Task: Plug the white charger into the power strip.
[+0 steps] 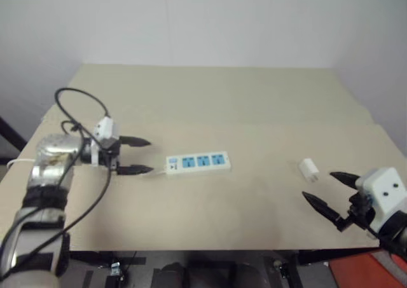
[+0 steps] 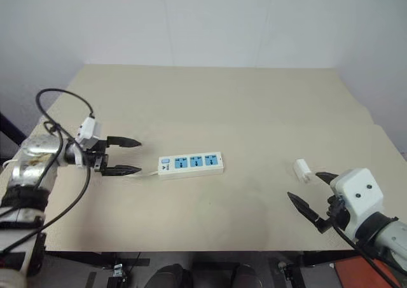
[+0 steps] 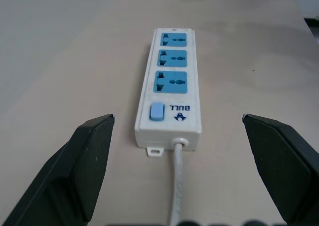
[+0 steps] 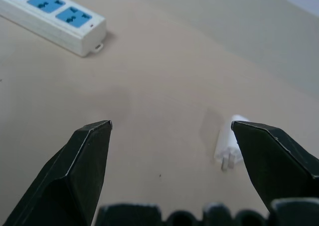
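The task is at its first step, the reaching: nothing is picked up yet. The white charger (image 1: 308, 169) lies on its side on the counter (image 1: 254, 110), well apart from the power strip (image 1: 198, 163), on the robot's right side. The right hand (image 1: 323, 189) is just beside the charger, its two fingers spread wide and empty; in the right wrist view the charger sits close to one finger, its prongs pointing toward the camera. The left hand (image 1: 143, 156) is also wide open and empty, at the switch end of the strip, where the thin cord (image 3: 177, 186) leaves it. I judge the next move asks the right hand to center over the charger and close, while the left may steady the strip. No containers are here.
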